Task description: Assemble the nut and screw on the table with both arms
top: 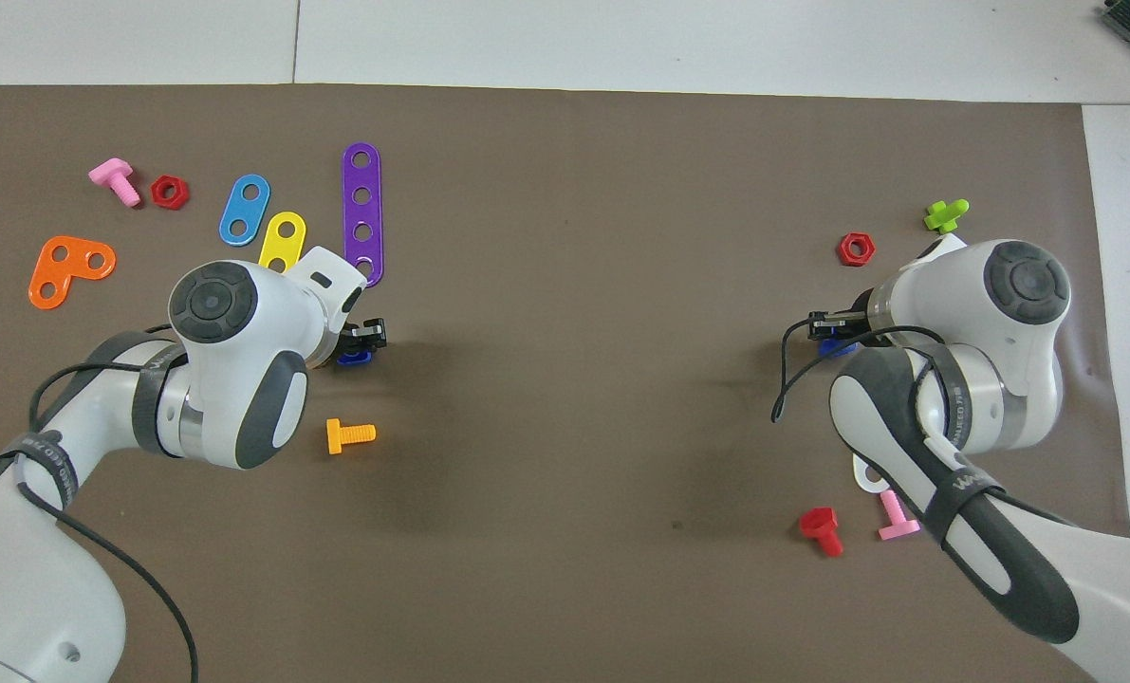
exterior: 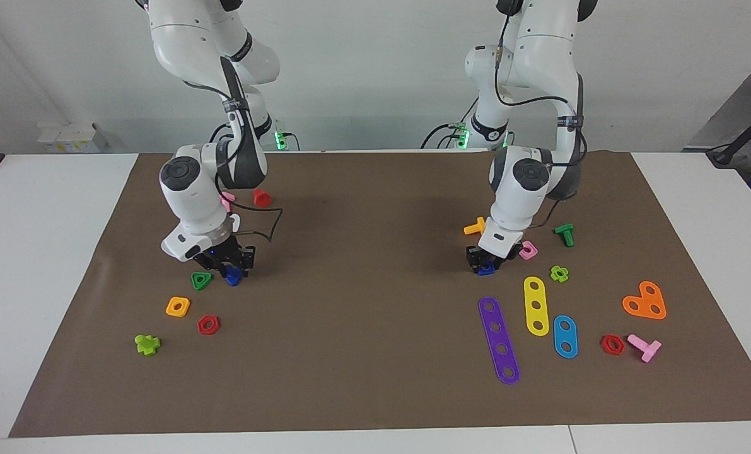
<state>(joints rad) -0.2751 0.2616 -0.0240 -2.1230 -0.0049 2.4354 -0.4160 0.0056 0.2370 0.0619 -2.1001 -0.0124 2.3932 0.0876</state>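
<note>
The blue nut (exterior: 486,270) (top: 354,358) lies on the brown mat (exterior: 375,208) toward the left arm's end of the table. My left gripper (exterior: 483,263) (top: 363,340) is down on it, fingers partly closed around it. The blue screw (exterior: 232,276) (top: 836,348) sits on the mat toward the right arm's end, beside a green triangular nut (exterior: 201,280). My right gripper (exterior: 230,268) (top: 825,330) is lowered over it with its fingers closing around it. Both pieces are partly hidden by the fingers.
A pink square nut (exterior: 528,251) and an orange bolt (exterior: 475,226) lie close to the left gripper; purple (exterior: 499,339) and yellow (exterior: 536,305) strips lie farther from the robots. An orange square nut (exterior: 178,306) and a red hex nut (exterior: 208,325) lie beside the right gripper.
</note>
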